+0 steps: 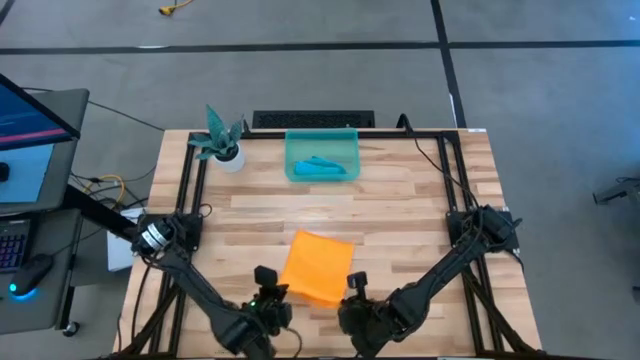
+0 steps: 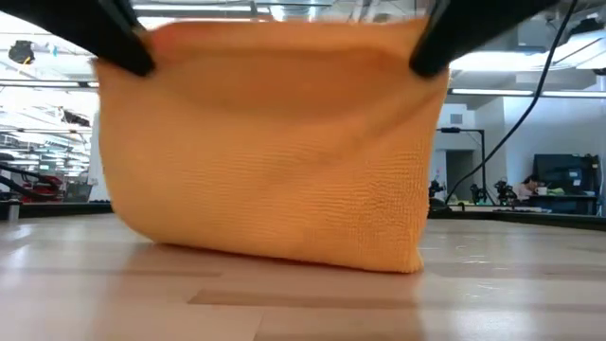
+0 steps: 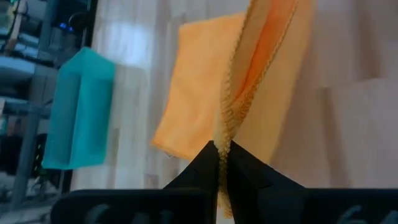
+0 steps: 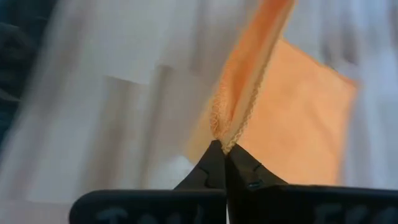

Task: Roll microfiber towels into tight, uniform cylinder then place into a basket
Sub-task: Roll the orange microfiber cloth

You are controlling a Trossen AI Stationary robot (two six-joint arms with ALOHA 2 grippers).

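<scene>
The orange-yellow towel lies near the table's near edge, its near side raised; in the low view it hangs as a curtain between both grippers, its lower part on the wood. My left gripper and right gripper are each shut on a near corner. The teal-blue towel lies rolled inside the teal basket at the far middle. My left gripper pinches the towel's near left corner between its two fingers, at the hemmed edge, two layers showing. The corner is lifted; the cloth runs slack to the table beyond. My right gripper pinches the near right corner between its two fingers, at the hemmed edge, folded. The corner is lifted, the rest trailing to the table.
A white pot with a teal plant stands at the far left, next to the basket. Black frame rails run along the table's left and right sides. Bare wood lies between towel and basket.
</scene>
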